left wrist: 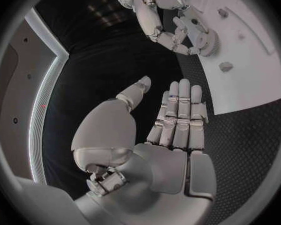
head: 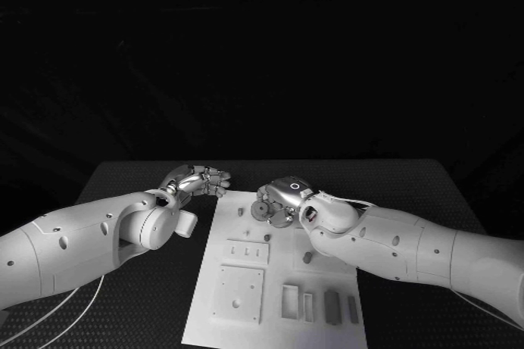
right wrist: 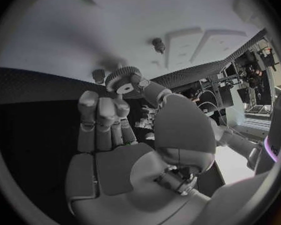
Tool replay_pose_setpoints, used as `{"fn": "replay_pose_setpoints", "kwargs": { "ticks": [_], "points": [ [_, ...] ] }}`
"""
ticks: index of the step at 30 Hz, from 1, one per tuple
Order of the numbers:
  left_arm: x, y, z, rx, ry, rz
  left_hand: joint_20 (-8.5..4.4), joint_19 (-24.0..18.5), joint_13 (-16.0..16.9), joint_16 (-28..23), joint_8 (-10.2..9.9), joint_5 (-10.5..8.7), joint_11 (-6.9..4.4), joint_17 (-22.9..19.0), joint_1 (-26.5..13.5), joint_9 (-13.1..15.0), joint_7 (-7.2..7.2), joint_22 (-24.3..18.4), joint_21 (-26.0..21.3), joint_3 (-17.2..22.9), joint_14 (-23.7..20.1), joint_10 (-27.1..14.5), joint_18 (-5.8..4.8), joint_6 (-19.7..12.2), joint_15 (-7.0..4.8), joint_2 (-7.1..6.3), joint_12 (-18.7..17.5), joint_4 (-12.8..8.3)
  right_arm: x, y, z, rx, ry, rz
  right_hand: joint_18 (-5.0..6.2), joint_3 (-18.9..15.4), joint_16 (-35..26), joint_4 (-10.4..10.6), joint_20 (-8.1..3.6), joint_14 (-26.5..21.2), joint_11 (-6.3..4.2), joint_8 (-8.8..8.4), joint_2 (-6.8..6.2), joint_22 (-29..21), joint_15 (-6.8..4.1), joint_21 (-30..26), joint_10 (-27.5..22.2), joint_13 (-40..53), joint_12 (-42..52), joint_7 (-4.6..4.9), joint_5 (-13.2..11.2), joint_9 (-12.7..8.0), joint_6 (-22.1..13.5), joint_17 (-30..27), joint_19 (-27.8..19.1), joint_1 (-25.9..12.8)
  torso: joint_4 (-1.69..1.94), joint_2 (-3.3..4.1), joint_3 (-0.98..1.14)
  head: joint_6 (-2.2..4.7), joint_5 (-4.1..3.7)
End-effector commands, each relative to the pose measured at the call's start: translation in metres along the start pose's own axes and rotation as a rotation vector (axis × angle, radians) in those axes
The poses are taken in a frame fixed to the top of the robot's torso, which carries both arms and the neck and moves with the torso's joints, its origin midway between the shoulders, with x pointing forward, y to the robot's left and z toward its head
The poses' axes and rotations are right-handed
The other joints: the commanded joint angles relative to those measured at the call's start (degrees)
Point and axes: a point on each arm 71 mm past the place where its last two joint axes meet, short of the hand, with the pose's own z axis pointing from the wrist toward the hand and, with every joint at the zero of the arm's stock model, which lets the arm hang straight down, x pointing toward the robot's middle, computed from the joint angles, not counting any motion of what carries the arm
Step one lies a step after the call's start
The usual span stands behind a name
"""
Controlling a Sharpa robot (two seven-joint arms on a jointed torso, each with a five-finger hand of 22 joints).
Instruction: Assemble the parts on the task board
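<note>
We see the right hand (head: pixel 279 203) over the far end of the board (head: pixel 279 303), pinching a gear (right wrist: pixel 122 80) between its thumb and fingertips. In the right wrist view the gear is toothed, with a pale hub, and sits just above the white plate near a small peg (right wrist: pixel 158 45); we cannot tell whether it touches the board. The other fingers of that hand are curled and close together.

The left hand (head: pixel 197 182) hangs over the dark surface (head: pixel 131 190) just beside the board's far left corner. In the left wrist view its fingers (left wrist: pixel 180 112) are straight and side by side, the thumb apart, and it holds nothing.

Nearer the robot, the board carries a square plate (head: pixel 238 292), a smaller raised block (head: pixel 247 251) and a row of narrow upright slots (head: pixel 316 302).

In the head view the right forearm covers part of the board's right side, and the gear is only partly hidden by the fingers. The near edge of the board is cut off by the frame.
</note>
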Motion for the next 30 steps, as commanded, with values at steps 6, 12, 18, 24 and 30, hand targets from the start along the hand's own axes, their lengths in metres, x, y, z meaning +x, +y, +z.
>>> {"fn": "replay_pose_setpoints", "kwargs": {
  "ticks": [6, 12, 18, 24, 30],
  "points": [
    [0.0022, -0.0021, 0.0005, 0.01, 0.012, 0.0, 0.02, -0.6, -0.1, -0.2, -0.4, -0.1, 0.4, 0.1, -0.6, -0.1, 0.31, 1.2, 0.3, 0.2, -0.3, 0.0, 0.92, 0.0, 0.14, 0.06, -0.3, 0.0, 0.0057, 0.0, 0.0017, 0.008, 0.048, -0.036, 3.58, -0.1, 0.1, 0.3, -0.15, 0.0, -1.72, -0.42, -0.65, -0.1, -0.19, 0.3, -2.2, -0.1, -0.5, -1.6, -0.5, 0.1, 10.5, -0.1, 0.1, -0.1, -0.1, -0.02, 0.1, -0.09, -0.03],
    [0.0021, -0.002, 0.0008, 0.01, 0.012, 0.0, 0.02, -0.6, -0.1, -0.2, -0.4, -0.1, 0.4, 0.1, -0.6, -0.1, 0.31, 1.2, 0.3, 0.2, -0.3, 0.0, 0.92, 0.0, 0.14, 0.06, -0.3, 0.0, 0.0077, -0.002, 0.0026, 0.016, 0.048, -0.042, 3.58, 0.0, 0.0, 0.3, -0.15, -0.1, -1.66, -0.57, -0.66, -0.1, -0.14, 0.3, -2.3, -0.1, -0.6, -1.53, -0.5, 0.1, 10.3, -0.2, 0.0, -0.1, -0.07, 0.01, 0.16, -0.13, -0.02],
    [0.0025, -0.002, 0.001, 0.01, 0.014, 0.0, 0.02, -0.6, -0.1, -0.2, -0.4, -0.11, 0.4, 0.1, -0.6, -0.1, 0.31, 1.2, 0.3, 0.2, -0.3, 0.0, 0.91, 0.0, 0.15, 0.05, -0.4, 0.0, 0.0098, -0.0012, 0.0039, 0.019, 0.061, -0.035, 3.58, -0.1, -0.2, 0.2, -0.08, -0.3, -1.3, -1.39, -1.05, -0.2, 0.14, 0.1, -2.7, 0.0, -0.8, -1.12, -0.6, -0.1, 9.1, -0.3, -0.2, -0.1, -0.12, 0.0, 0.13, -0.18, -0.04],
    [0.0018, -0.0019, 0.0009, 0.009, 0.012, 0.001, 0.02, -0.6, -0.1, -0.2, -0.4, -0.11, 0.4, 0.1, -0.6, -0.1, 0.31, 1.2, 0.4, 0.2, -0.3, 0.0, 0.91, 0.0, 0.15, 0.05, -0.4, 0.0, 0.0123, -0.0045, 0.002, 0.029, 0.082, -0.03, 3.58, 0.1, -0.7, 0.1, 0.12, -1.1, 0.24, -4.14, -2.16, -0.5, 1.52, -0.5, -3.9, 0.1, -1.3, 0.54, -1.0, -1.4, 4.7, -0.4, -0.9, 0.2, -0.1, 0.0, 0.16, -0.29, -0.11],
    [0.0006, -0.0018, 0.0005, 0.008, 0.01, 0.001, 0.02, -0.6, -0.1, -0.3, -0.4, -0.11, 0.41, 0.1, -0.6, -0.1, 0.32, 1.2, 0.4, 0.2, -0.3, 0.0, 0.91, 0.0, 0.15, 0.05, -0.4, 0.0, 0.0127, -0.0094, -0.0016, 0.037, 0.085, -0.032, 3.58, 0.1, -0.7, 0.1, 0.15, -1.2, 0.33, -4.14, -2.14, -0.5, 1.63, -0.5, -4.0, 0.2, -1.3, 0.62, -1.0, -1.4, 4.7, -0.4, -0.9, 0.3, -0.19, 0.0, 0.18, -0.43, -0.07]
  ]
}}
